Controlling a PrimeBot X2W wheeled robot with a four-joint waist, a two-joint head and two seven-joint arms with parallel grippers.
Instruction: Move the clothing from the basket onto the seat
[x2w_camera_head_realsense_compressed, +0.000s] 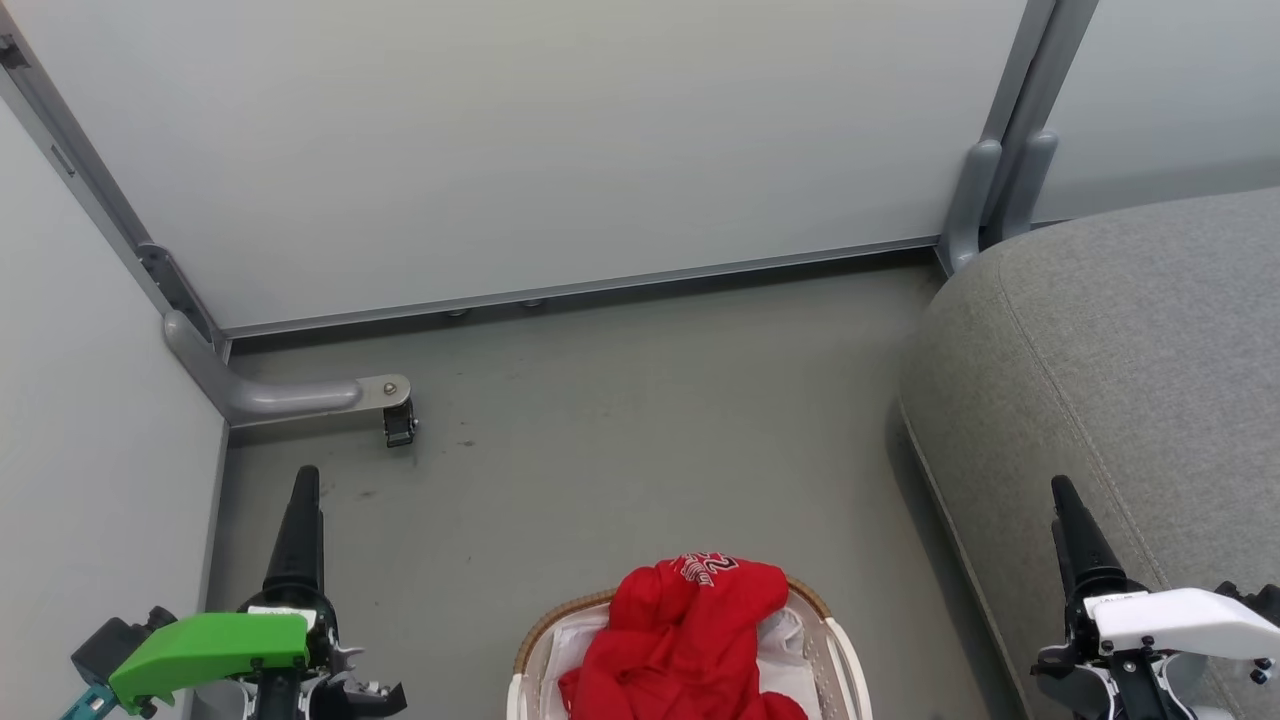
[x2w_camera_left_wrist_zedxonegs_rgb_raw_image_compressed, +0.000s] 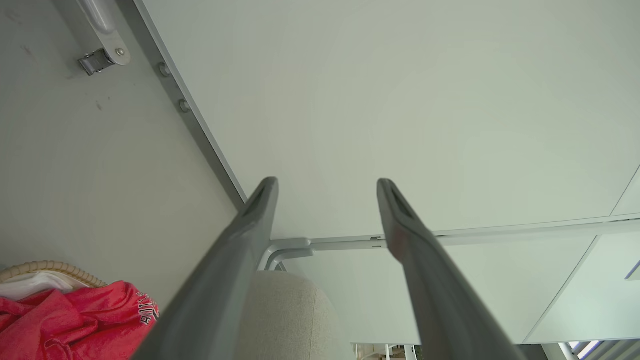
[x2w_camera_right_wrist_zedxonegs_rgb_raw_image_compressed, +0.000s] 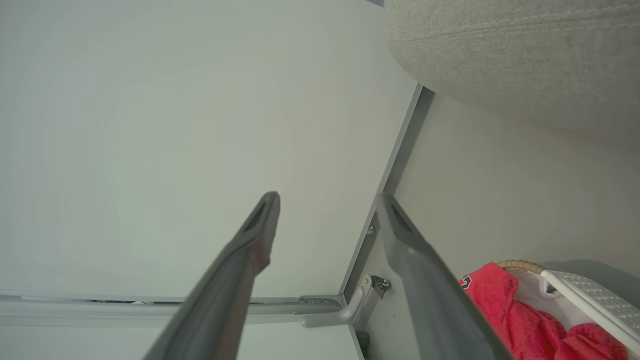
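While in basket (x2w_camera_head_realsense_compressed: 846, 662) — clothing (x2w_camera_head_realsense_compressed: 690, 640), logo (x2w_camera_head_realsense_compressed: 706, 568) twd wall (x2w_camera_head_realsense_compressed: 560, 140)

Floor (x2w_camera_head_realsense_compressed: 620, 420): dull grey-green, smooth, few dark scuff marks (x2w_camera_head_realsense_compressed: 465, 441) toward left corner. Basket (x2w_camera_head_realsense_compressed: 540, 628) stands on it at bottom centre of head view, woven rim up, cut off by frame edge. Seat (x2w_camera_head_realsense_compressed: 1120, 340) rests on floor at right, near basket, strip of bare floor between. Grey metal foot (x2w_camera_head_realsense_compressed: 290, 397) of left partition reaches out over floor, with small caster (x2w_camera_head_realsense_compressed: 399, 427) at its tip touching floor.
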